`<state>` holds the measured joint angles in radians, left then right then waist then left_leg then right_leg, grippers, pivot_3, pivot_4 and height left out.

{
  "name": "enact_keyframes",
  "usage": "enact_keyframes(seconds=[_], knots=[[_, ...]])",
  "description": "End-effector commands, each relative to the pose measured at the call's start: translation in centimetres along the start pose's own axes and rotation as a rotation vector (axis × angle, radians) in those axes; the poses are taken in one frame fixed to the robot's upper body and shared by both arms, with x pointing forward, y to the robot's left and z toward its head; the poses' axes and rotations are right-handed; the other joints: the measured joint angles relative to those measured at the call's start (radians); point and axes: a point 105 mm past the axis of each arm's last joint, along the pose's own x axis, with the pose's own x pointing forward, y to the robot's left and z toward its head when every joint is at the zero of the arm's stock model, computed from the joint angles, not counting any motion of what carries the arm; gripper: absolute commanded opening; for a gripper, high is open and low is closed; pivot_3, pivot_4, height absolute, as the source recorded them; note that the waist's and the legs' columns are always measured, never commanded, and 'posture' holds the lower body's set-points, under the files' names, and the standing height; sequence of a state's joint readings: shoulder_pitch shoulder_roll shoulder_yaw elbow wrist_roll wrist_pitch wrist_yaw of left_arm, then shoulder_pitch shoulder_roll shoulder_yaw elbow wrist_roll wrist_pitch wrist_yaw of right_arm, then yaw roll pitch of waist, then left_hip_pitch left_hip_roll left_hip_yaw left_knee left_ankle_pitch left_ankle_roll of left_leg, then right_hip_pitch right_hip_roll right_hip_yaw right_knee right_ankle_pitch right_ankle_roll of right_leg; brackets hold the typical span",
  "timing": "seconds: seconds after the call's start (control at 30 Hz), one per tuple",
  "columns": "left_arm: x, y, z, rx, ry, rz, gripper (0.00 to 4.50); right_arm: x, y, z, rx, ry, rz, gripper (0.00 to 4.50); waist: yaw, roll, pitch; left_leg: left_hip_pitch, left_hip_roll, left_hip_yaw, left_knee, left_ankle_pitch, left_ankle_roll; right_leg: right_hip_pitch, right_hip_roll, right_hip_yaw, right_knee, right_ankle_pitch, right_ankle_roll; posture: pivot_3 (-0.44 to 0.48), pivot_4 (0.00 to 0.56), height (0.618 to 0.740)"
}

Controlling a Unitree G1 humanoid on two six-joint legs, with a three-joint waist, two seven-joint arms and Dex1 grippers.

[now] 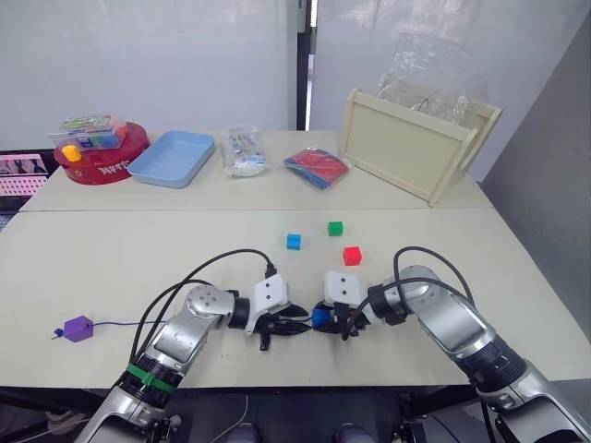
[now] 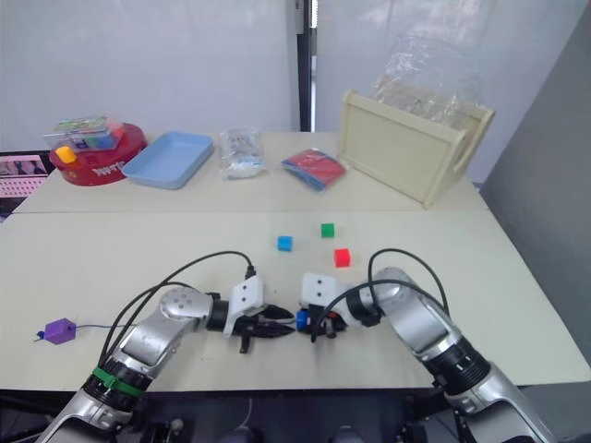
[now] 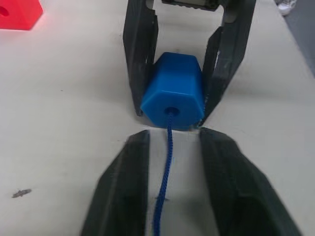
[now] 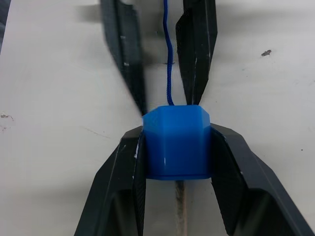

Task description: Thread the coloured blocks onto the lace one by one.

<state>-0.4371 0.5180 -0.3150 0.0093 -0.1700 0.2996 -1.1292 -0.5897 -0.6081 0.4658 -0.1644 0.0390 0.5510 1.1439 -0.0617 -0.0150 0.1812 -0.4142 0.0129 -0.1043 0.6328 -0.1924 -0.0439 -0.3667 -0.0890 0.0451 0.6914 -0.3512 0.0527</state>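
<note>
Lace [image 3: 167, 162] tip poking out of blue block [image 4: 176, 142], right end effector [image 4: 176, 147] clamping it, left end effector [image 3: 170, 142] parted.

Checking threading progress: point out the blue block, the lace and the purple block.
blue block [image 3: 173, 93], left wrist view, its top face.
lace [image 3: 167, 162], left wrist view, cord just below the hole.
purple block [image 1: 78, 329], left eye view, its middle.

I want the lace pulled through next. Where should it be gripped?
Probably at the pale tip poking out behind the blue block, coming from the right gripper's side. The lace already enters the hole facing the left gripper, whose open fingers straddle it without pinching.
</note>
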Motion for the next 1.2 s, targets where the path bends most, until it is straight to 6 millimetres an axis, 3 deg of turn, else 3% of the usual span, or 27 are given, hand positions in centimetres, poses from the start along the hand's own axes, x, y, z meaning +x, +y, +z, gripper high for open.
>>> enact_keyframes(seconds=[0.03,0.13,0.2,0.4,0.53,0.67,0.9,0.93,1.0,1.2], knots=[[-1.5,0.4,0.7,0.020,-0.014,0.022,3.11,0.3,0.6,0.2,-0.011,-0.005,0.024,1.30,-0.001,0.000,0.000,0.000,0.000,0.000,0.000,0.000,0.000,0.000,0.000,0.000,0.000,0.000,0.000,0.000,0.150,0.740],[-2.0,0.2,0.5,0.024,-0.017,0.012,3.15,0.1,0.5,0.5,0.006,-0.019,0.020,1.30,0.000,0.000,0.000,0.000,0.000,0.000,0.000,0.000,0.000,0.000,0.000,0.000,0.000,0.000,0.000,0.000,0.150,0.740],[-1.9,-0.2,0.5,0.034,-0.026,-0.010,3.15,-0.3,0.4,0.9,0.011,-0.032,0.012,2.33,0.001,0.000,0.000,0.000,0.000,0.000,0.000,0.000,0.000,0.000,0.000,0.000,0.000,0.000,0.000,0.000,0.150,0.740],[-0.4,-0.9,1.4,0.067,-0.073,-0.079,3.15,-2.7,0.1,1.0,0.041,-0.038,-0.052,4.40,0.017,0.000,0.000,-0.001,-0.001,0.000,0.000,0.000,0.000,0.000,-0.001,0.000,-0.001,0.000,0.000,0.000,0.150,0.740],[0.7,-0.7,2.0,0.098,-0.094,-0.095,3.15,-4.3,0.2,0.5,0.106,-0.041,-0.106,4.46,0.022,0.000,0.000,-0.002,-0.001,0.000,0.001,0.000,0.000,0.000,-0.001,0.000,-0.002,0.000,0.000,0.000,0.150,0.740],[2.6,-0.7,2.5,0.133,-0.111,-0.131,3.15,-6.1,0.8,-1.5,0.179,0.001,-0.156,4.46,0.030,0.000,0.000,-0.002,-0.002,0.000,0.001,0.000,0.000,0.000,-0.002,0.000,-0.003,0.000,0.000,0.000,0.150,0.740],[4.5,-0.8,2.0,0.172,-0.089,-0.171,3.15,-5.7,1.2,-2.6,0.180,0.026,-0.177,4.46,0.017,0.000,0.000,-0.002,-0.002,0.000,0.001,0.000,0.001,0.000,-0.002,0.000,-0.002,0.000,0.000,0.000,0.150,0.740],[4.6,-0.8,2.2,0.172,-0.094,-0.173,2.61,-5.5,1.2,-2.8,0.181,0.029,-0.178,4.50,0.018,0.000,0.000,-0.002,-0.002,0.000,0.001,0.000,0.001,0.000,-0.002,0.000,-0.003,0.000,0.000,0.000,0.150,0.740],[4.6,-0.8,2.2,0.175,-0.094,-0.173,2.06,-5.3,1.3,-3.0,0.185,0.033,-0.178,4.50,0.019,0.000,0.000,-0.002,-0.002,0.000,0.001,0.000,0.001,0.000,-0.002,0.000,-0.003,0.000,0.000,0.000,0.150,0.740],[3.2,-0.5,1.2,0.161,-0.057,-0.156,2.06,-5.4,1.6,-3.1,0.195,0.035,-0.168,4.50,0.016,0.000,0.000,-0.002,-0.002,0.000,0.001,0.000,0.001,0.000,-0.001,0.000,-0.003,0.000,0.000,0.000,0.150,0.740]])
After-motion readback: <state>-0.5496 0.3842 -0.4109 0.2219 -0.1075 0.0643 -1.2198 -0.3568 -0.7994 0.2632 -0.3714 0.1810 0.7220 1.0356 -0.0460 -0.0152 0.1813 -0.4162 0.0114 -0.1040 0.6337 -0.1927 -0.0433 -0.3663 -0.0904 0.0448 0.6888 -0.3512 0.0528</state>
